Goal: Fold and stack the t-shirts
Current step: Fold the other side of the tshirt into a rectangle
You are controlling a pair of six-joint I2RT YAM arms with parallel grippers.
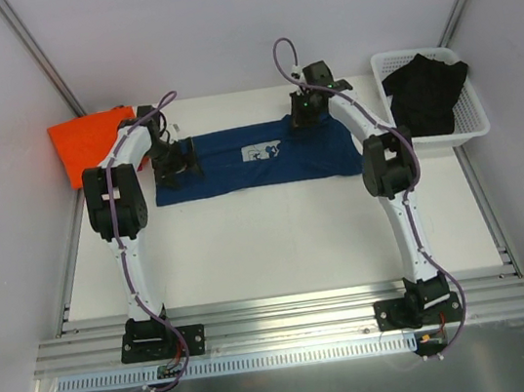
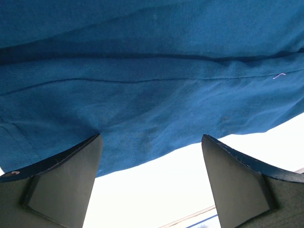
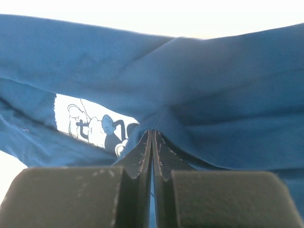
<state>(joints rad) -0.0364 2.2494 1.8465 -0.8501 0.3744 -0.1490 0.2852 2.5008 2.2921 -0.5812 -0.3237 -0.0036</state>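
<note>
Nearest the arm bases, I note the white table [image 1: 279,243]. Beyond that strip the navy t-shirt [image 1: 229,173] lies as a long folded band across the table, its pale cartoon print [image 1: 260,152] facing up near the middle.

At the shirt's left end my left gripper [image 1: 175,166] stands over the cloth with its jaws wide apart. The left wrist view shows both fingers [image 2: 61,175] at the shirt's near hem with nothing between them.

At the shirt's far edge, just right of the print, my right gripper [image 1: 306,118] has its jaws pressed together on a pinched ridge of blue cloth, with creases running out from the tips.

Beyond the shirt's left end, the orange t-shirt [image 1: 88,143] lies folded. Off the shirt's right end, a white basket [image 1: 475,133] holds a black garment [image 1: 429,92].
</note>
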